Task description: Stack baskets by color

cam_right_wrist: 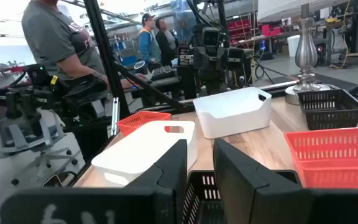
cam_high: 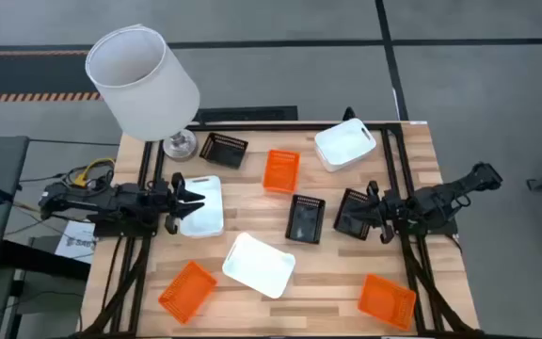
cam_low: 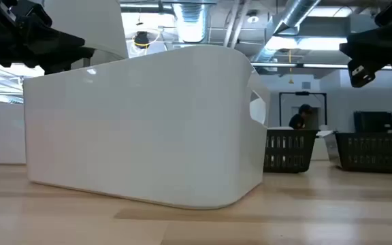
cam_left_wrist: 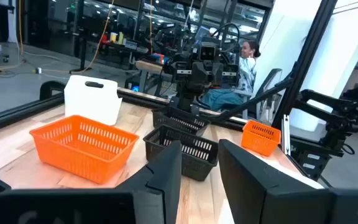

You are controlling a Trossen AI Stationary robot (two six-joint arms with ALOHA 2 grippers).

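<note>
Nine baskets lie scattered on the wooden table. Black ones sit at far left [cam_high: 224, 149], centre [cam_high: 305, 217] and centre right [cam_high: 354, 212]. Orange ones sit at centre [cam_high: 281, 170], near left [cam_high: 187, 287] and near right [cam_high: 387, 299]. White ones sit at far right [cam_high: 344, 144], left [cam_high: 203, 205] and near centre [cam_high: 260, 264]. My left gripper [cam_high: 191, 198] hovers open over the left white basket's edge, fingers [cam_left_wrist: 166, 177] narrowly apart with nothing between. My right gripper [cam_high: 370, 209] hovers open over the centre-right black basket [cam_right_wrist: 197, 186].
A lamp with a big white shade [cam_high: 144, 80] stands on its metal base [cam_high: 179, 144] at the table's far left corner. Dark frame rails [cam_high: 398, 160] run along the table's sides. People [cam_right_wrist: 58, 43] stand in the room beyond the table.
</note>
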